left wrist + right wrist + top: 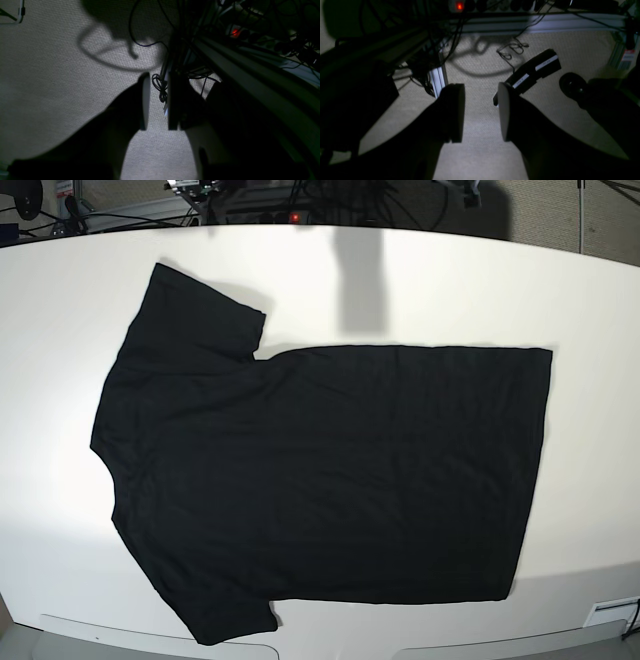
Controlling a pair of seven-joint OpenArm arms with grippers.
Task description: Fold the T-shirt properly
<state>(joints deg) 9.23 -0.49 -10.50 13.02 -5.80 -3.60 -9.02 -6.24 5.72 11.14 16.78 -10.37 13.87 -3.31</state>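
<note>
Across the middle of the white surface (600, 310), T-shirt (320, 480) spread flat, plain side up, sleeves left, ready for folding; both sets of jaws parted, empty, off over carpet (50, 75).

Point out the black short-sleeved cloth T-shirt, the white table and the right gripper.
black short-sleeved cloth T-shirt (330, 470), base view, middle of the spread-out body.
white table (590, 310), base view, bare top beside the shirt's hem.
right gripper (481, 112), right wrist view, gap midway between its open fingertips.
</note>
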